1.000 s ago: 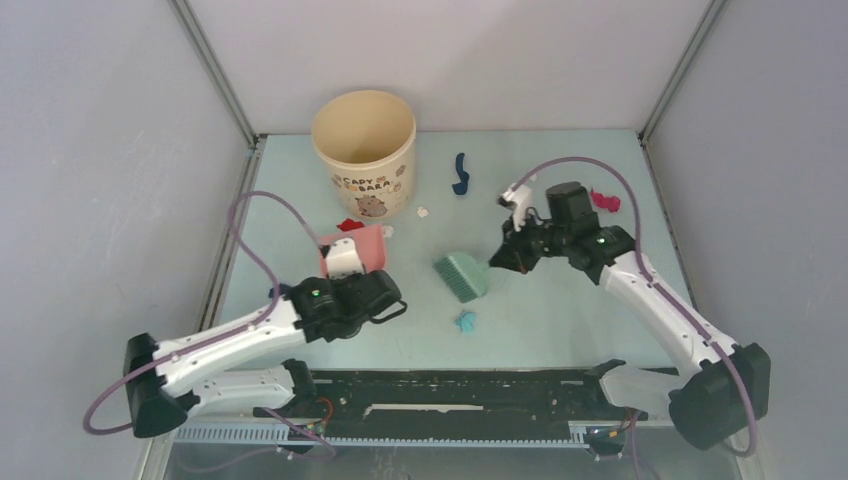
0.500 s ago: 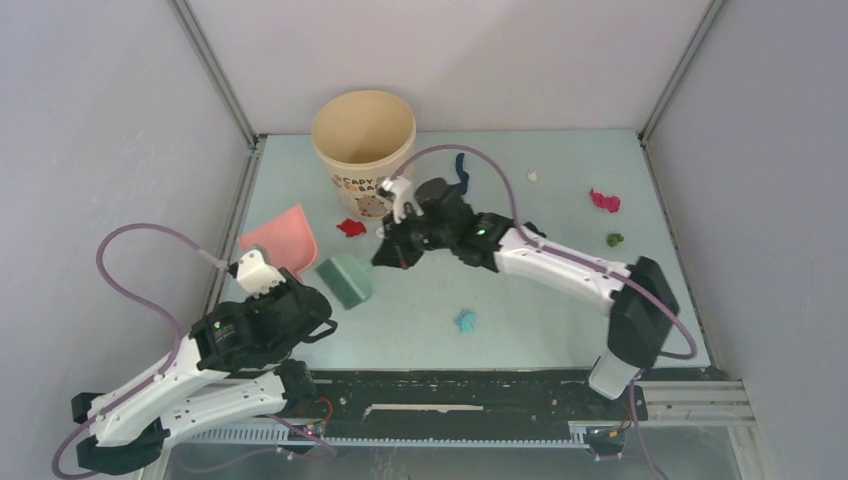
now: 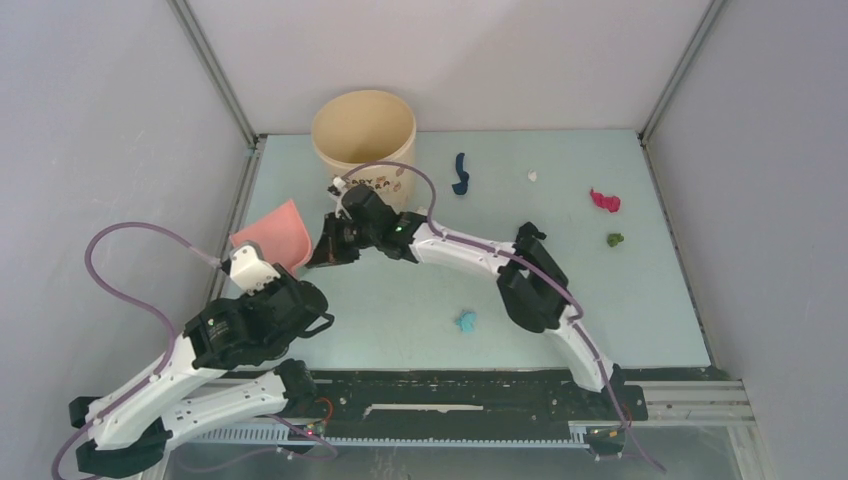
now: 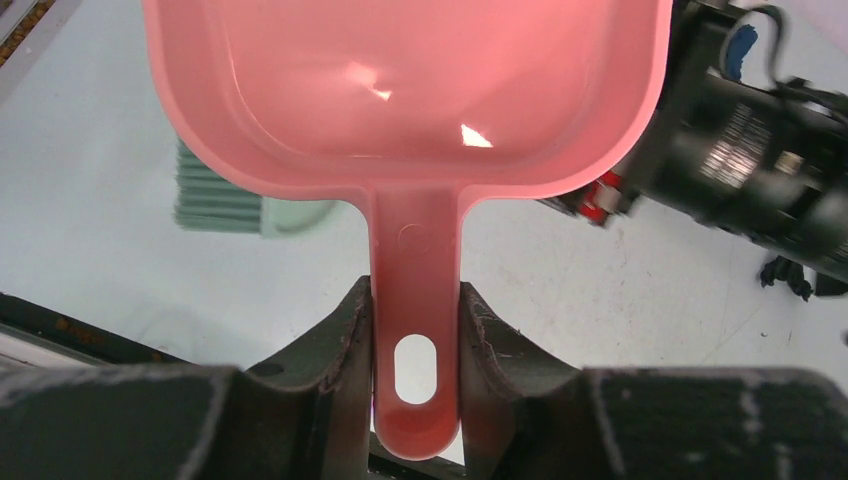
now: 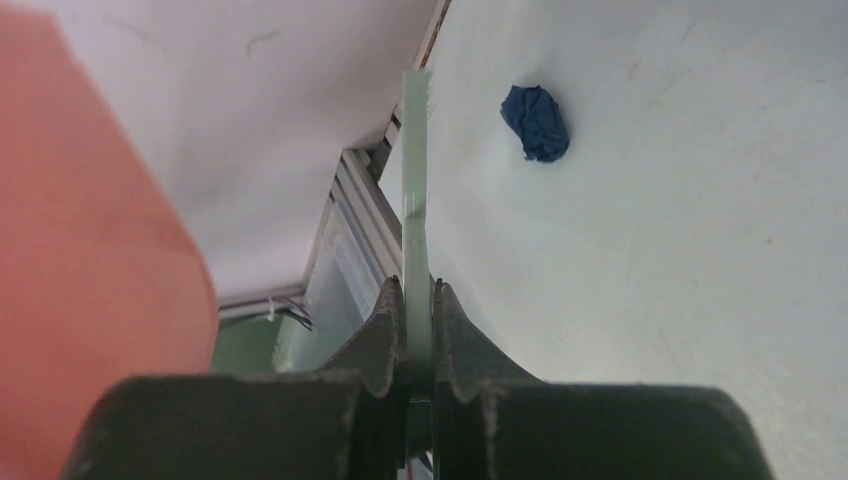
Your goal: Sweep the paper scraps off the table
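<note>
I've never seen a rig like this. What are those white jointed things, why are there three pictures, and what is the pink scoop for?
The white things are two robot arms bolted at the near edge of a table. The wide picture comes from a fixed camera above. The other two come from a small camera on each wrist, so you see that arm's fingers up close. The left gripper pinches the handle of a pink dustpan. The right gripper clamps a grey-green hand brush, seen edge-on. Crumpled paper scraps lie scattered on the table, such as the navy scrap and the teal scrap. A beige bin stands at the back.
</note>
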Available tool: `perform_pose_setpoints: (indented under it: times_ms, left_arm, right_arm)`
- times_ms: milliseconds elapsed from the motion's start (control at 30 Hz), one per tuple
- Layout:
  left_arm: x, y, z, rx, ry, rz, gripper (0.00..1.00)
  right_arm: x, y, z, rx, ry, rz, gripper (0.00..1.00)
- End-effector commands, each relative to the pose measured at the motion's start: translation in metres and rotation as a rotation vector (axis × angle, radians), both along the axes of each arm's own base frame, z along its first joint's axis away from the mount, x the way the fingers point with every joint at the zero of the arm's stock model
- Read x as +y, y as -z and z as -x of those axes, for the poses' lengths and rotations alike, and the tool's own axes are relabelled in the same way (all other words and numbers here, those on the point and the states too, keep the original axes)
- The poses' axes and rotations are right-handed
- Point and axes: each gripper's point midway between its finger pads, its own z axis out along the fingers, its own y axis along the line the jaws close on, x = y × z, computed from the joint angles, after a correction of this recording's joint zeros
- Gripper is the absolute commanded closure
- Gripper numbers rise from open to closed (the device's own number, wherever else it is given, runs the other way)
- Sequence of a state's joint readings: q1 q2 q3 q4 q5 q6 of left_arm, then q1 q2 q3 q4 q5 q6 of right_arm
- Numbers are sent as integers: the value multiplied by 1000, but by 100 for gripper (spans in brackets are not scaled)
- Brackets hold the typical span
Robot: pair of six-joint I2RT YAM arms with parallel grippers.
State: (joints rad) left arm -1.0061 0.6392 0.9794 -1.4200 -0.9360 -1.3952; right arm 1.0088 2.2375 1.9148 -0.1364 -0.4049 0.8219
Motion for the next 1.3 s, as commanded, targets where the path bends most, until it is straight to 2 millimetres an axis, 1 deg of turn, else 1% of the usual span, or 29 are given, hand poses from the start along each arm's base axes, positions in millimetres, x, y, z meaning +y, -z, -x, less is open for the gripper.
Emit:
perform_pose_setpoints:
  times_ms: [0, 33, 100, 200, 267, 300, 400, 467, 500, 533, 633, 667, 700, 767, 833, 933, 967, 1000, 1033, 1067, 1133, 1167, 1267]
  left_arm:
    - [2, -16, -7, -40, -29, -10, 100]
    - [2, -16, -7, -38, -28, -12, 100]
    - [0, -16, -8, -34, -28, -11, 100]
    - [-3, -18, -8, -28, -20, -14, 100]
    - [-4, -20, -8, -23, -9, -23, 100]
    - [-4, -19, -8, -19, -5, -27, 100]
    - [-4, -17, -6, -12, 3, -14, 100]
    - [-5, -15, -4, -9, 10, 4, 100]
    - [-6, -15, -3, -7, 16, 15, 100]
    - [-6, -16, -1, -5, 22, 22, 100]
    - [-4, -16, 1, -6, 39, 25, 100]
    - [-3, -17, 1, -10, 41, 22, 100]
    - [-2, -17, 1, -14, 42, 14, 100]
    - [-1, -18, -1, -23, 46, 3, 100]
    - [-3, -20, -2, -30, 58, -11, 100]
    - [-11, -25, -6, -36, 113, -40, 100]
    - [-12, -26, -7, -37, 120, -45, 100]
    - [-13, -28, -8, -38, 126, -55, 100]
    - [-13, -30, -9, -43, 131, -61, 100]
    - [-13, -31, -10, -47, 137, -69, 100]
    - [-13, -32, -11, -56, 141, -80, 100]
    - [-13, -33, -12, -62, 143, -83, 100]
    - [-15, -34, -13, -74, 150, -73, 100]
  right_arm:
    - [29, -15, -8, 153, 104, -28, 100]
    - [32, -9, -11, 160, 127, -9, 100]
    - [36, -4, -16, 147, 184, 24, 100]
    - [34, 4, -22, 84, 283, 96, 100]
    - [32, 5, -23, 46, 326, 140, 100]
    - [28, 12, -22, 38, 342, 178, 100]
    - [14, 23, -26, 2, 394, 254, 100]
    - [-5, 33, -26, -3, 403, 331, 100]
    - [-20, 38, -26, -10, 403, 379, 100]
    - [-37, 28, -26, -29, 407, 398, 100]
    - [-95, 27, -33, -83, 422, 467, 100]
    - [-118, 32, -37, -86, 430, 502, 100]
    - [-145, 33, -46, -85, 443, 535, 100]
    - [-194, 40, -54, -65, 459, 607, 100]
    - [-243, 49, -57, -46, 447, 675, 100]
    - [-315, 58, -56, -37, 411, 818, 100]
    - [-333, 56, -57, -38, 404, 833, 100]
    - [-348, 46, -57, -46, 389, 814, 100]
    - [-358, 39, -55, -47, 363, 795, 100]
    - [-363, 28, -53, -61, 335, 760, 100]
    - [-364, 0, -49, -140, 260, 675, 100]
    - [-363, -16, -48, -212, 223, 642, 100]
    - [-352, -66, -45, -430, 130, 533, 100]
